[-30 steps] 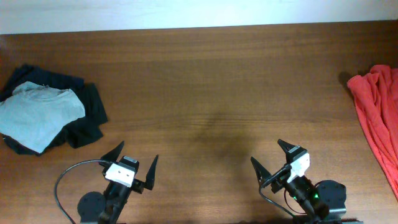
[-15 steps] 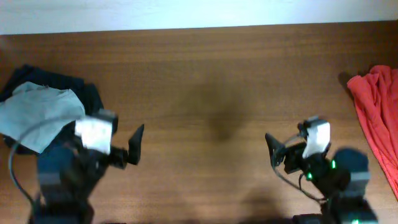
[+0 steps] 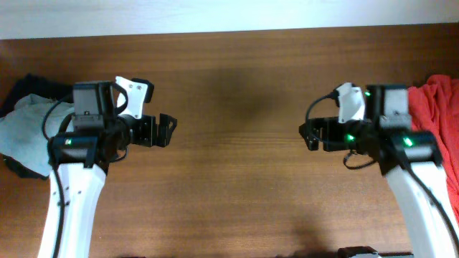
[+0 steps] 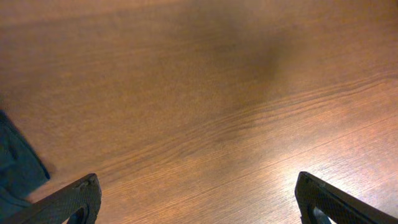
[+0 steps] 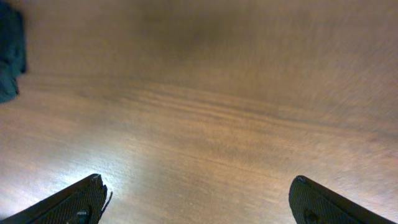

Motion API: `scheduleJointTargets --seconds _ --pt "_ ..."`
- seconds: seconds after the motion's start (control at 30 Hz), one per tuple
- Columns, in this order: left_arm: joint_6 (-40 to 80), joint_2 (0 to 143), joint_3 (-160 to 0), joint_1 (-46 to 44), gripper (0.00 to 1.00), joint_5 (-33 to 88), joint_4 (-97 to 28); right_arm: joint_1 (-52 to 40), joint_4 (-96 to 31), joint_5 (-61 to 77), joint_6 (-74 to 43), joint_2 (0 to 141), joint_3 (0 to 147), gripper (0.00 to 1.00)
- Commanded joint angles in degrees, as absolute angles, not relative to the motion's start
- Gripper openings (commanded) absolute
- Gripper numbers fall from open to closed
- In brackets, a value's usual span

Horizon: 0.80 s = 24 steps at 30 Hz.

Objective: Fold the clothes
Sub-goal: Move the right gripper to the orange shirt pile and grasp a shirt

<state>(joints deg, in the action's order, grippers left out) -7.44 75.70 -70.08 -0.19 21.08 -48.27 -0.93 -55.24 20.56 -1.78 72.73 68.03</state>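
Left fingers (image 4: 71, 202), right fingers (image 5: 78, 199) wide and empty; red shirt (image 3: 439, 125) bunched far right on the counter (image 3: 237, 179), sloppy grab could snag several layers

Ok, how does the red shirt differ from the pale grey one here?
The red shirt lies rumpled at the far right, running out of view; the pale grey one lies at the far left. The red shirt sits directly on the table; the pale grey one rests on dark navy garments. Both are untouched: the left claw and right claw stand open, apart from them.
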Motion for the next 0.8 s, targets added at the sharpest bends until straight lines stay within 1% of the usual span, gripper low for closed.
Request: scheduleJointTargets --seconds 0.0,0.03,0.1,0.23,0.3,0.4,0.43,0.5,0.53,0.57,0.6,0.77 --pt "-7.3 78.7 -71.3 0.1 0.99 22.7 -48.5 0.9 -55.2 19.9 -7.1 75.8 68.5 0.99" --pt "-7.3 79.5 -71.3 0.1 0.99 22.7 -48.6 3.0 -54.9 16.1 -11.7 76.0 68.6 0.98" --pt "-7.3 80.6 -71.3 0.1 0.99 22.7 -48.5 7.5 -53.4 11.4 -14.4 75.9 68.7 0.99" --pt "-7.3 81.7 -71.3 0.1 0.99 22.7 -48.5 16.1 -50.5 15.5 -14.5 75.9 68.9 0.99" --pt "-7.3 81.8 -71.3 0.1 0.99 22.7 -48.5 21.1 -50.0 13.7 -14.5 76.2 68.9 0.99" --pt "-7.3 81.8 -71.3 0.1 0.99 22.7 -48.5 28.6 -48.7 7.3 -19.0 77.8 68.9 1.0" --pt "-7.3 81.8 -71.3 0.1 0.99 22.7 -48.5 30.8 -48.2 6.6 -20.1 78.6 68.9 0.97" --pt "-7.3 81.8 -71.3 0.1 0.99 22.7 -48.5 35.1 -46.7 6.6 -22.4 80.9 68.9 0.95" --pt "-7.3 81.8 -71.3 0.1 0.99 22.7 -48.5 36.8 -45.8 6.6 -23.0 82.5 68.9 0.9" --pt "-7.3 81.8 -71.3 0.1 0.99 22.7 -48.5 38.5 -44.2 6.6 -23.0 84.5 68.9 0.88" --pt "-7.3 81.8 -71.3 0.1 0.99 22.7 -48.4 39.3 -43.2 6.6 -23.0 85.7 68.9 0.88" --pt "-7.3 81.8 -71.3 0.1 0.99 22.7 -48.1 41.4 -35.5 7.0 -24.9 95.7 68.9 0.81"
